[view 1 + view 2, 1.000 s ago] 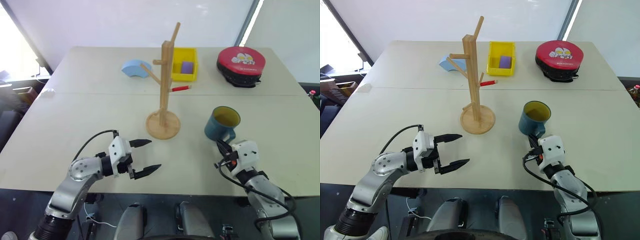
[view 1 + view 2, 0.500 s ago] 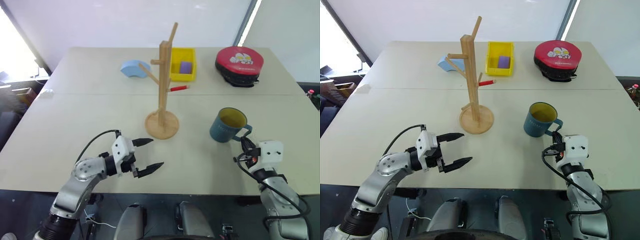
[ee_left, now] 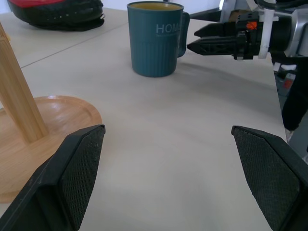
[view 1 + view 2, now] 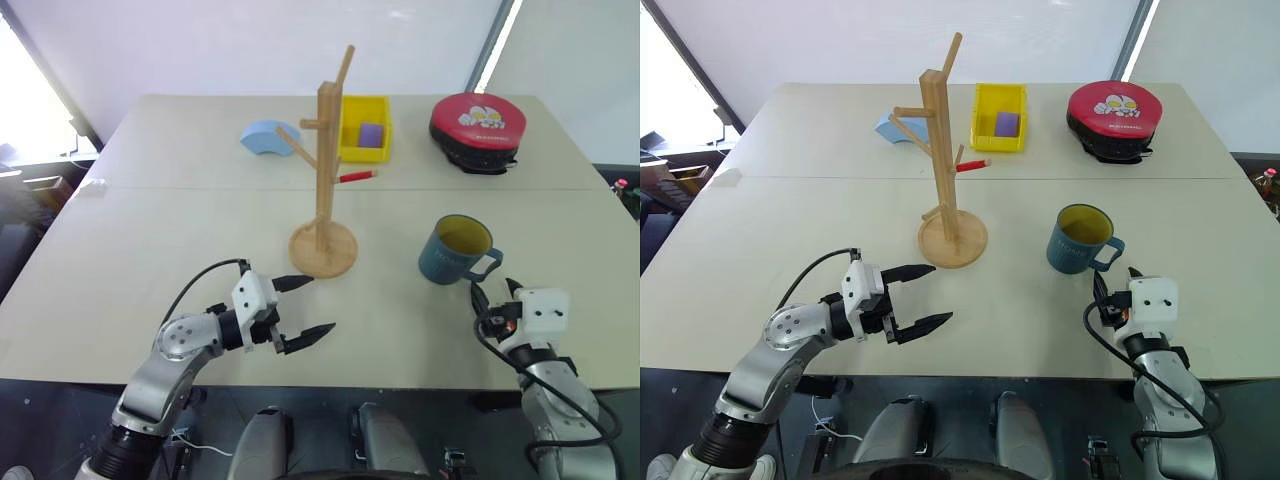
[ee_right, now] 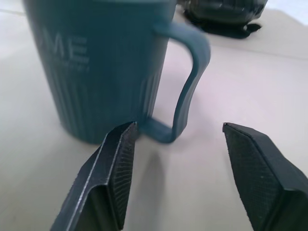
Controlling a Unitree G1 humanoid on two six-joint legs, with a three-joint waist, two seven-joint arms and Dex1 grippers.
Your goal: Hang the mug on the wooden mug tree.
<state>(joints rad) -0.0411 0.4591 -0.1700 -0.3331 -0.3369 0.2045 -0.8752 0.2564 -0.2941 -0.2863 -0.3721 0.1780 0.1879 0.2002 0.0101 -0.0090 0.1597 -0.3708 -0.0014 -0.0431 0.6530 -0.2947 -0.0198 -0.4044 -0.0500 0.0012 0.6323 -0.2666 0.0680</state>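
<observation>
The blue-grey ribbed mug with a yellow-olive inside [image 4: 456,249] stands upright on the pale desk [image 4: 150,240], to the right of the tall light-wood mug tree with slanted pegs on a round disc base [image 4: 324,200] and well apart from it. Its loop handle points toward the near right. In the right wrist view the mug's rim is cut off, and its raised lettering is only partly readable.

The right tool [image 5: 192,163] sits just short of the handle with its two black fingers spread; no pad visibly touches the handle, and whether one tip meets the mug wall cannot be told. In the head views most of its fingers are hidden behind its white wrist block.

The left tool [image 4: 305,308] hovers over the desk in front of the tree's base, fingers spread wide and empty. In the left wrist view the tree's post is cut off at the top and only part of the disc shows.

Behind the tree lie a pale blue half-disc block [image 4: 267,137], partly covered by a peg, and a yellow tray [image 4: 368,128] holding a small purple block [image 4: 372,133]. A red-tipped peg [image 4: 360,176] juts toward it. A round red and black case [image 4: 478,130] sits at the far right.
</observation>
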